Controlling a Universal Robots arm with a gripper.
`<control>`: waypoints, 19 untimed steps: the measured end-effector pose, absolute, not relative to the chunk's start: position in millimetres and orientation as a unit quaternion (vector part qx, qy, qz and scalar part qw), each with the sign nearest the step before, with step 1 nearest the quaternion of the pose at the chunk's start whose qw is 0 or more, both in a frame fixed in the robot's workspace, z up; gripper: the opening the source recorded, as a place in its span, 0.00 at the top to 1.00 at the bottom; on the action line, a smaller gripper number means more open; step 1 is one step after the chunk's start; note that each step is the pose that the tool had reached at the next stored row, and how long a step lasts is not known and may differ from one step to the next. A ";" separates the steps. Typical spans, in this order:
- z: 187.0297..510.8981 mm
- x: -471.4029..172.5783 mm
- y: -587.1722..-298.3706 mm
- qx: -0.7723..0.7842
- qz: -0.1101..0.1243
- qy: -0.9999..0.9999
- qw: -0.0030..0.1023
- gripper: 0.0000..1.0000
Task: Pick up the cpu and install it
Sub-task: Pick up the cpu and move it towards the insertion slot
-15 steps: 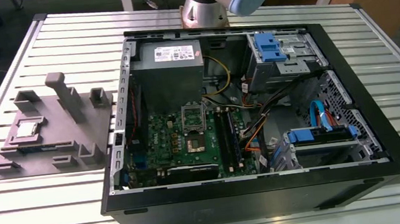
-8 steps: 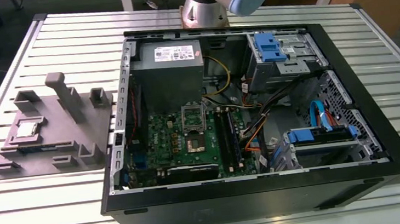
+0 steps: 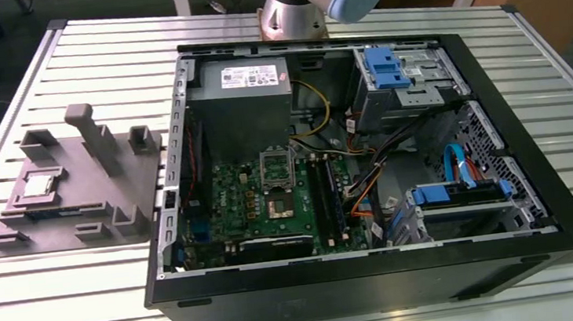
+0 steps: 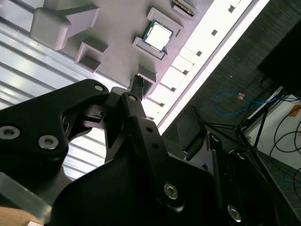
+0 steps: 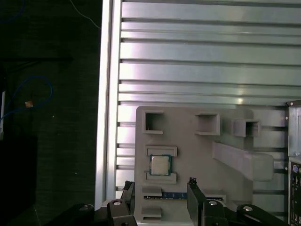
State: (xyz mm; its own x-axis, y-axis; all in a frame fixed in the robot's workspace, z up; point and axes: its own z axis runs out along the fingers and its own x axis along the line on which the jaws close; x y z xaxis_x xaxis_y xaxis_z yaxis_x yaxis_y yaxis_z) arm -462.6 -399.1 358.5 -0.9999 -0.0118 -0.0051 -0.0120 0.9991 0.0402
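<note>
Ribbed aluminium table (image 3: 90,305) carried the whole setup: an open computer case (image 3: 383,285), and beside it, on the exterior view's left, a grey fixture tray (image 3: 141,178). The cpu (image 5: 160,165) lay flat in a shallow pocket on that tray with its silver top up. It was boxed in by two low raised blocks on opposite sides, so nowhere near installed yet.

My take on what could've gone wrong from there: the chip was thin and sat low between those blocks, so there wasn't much edge to grab. If the gripper (image 5: 160,183) came down a bit off-centre or twisted, I reckon a fingertip would've landed on a block or the tray instead of the chip's side. That could have tipped the chip or skated it out of its pocket. A shallow pinch could also have let it slip on the trip to the case. And the socket (image 3: 278,203) sat deep among cables and parts, so a chip held crooked would likely have gone in cocked, which is bad news for the contacts.

As for the jaws, the first wrist view had them spread wide, clearly wider than the chip. The fingers (image 5: 193,188) held and touched nothing. The gripper hung above the tray with the chip roughly centred between the tips, well clear of it.
</note>
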 end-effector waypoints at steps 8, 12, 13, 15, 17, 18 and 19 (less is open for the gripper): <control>355.2 -462.7 -399.0 -0.006 0.020 1.000 0.002 0.44; 355.2 -462.6 -399.1 -0.006 0.020 1.000 0.002 0.44; 355.2 -462.6 -399.1 -0.006 0.020 1.000 0.002 0.44; 355.2 -462.7 -399.0 -0.006 0.020 1.000 0.002 0.44; 354.4 -462.6 -399.0 -0.006 0.020 1.000 0.003 0.44; 353.7 -462.6 -399.0 -0.006 0.020 1.000 0.003 0.44; 352.7 -462.7 -399.1 -0.006 0.020 1.000 0.002 0.44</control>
State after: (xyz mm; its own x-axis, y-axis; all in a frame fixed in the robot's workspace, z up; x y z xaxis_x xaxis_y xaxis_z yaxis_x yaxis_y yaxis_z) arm -462.7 -399.1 352.7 -0.9999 -0.0118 -0.0052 -0.0120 0.9991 0.0403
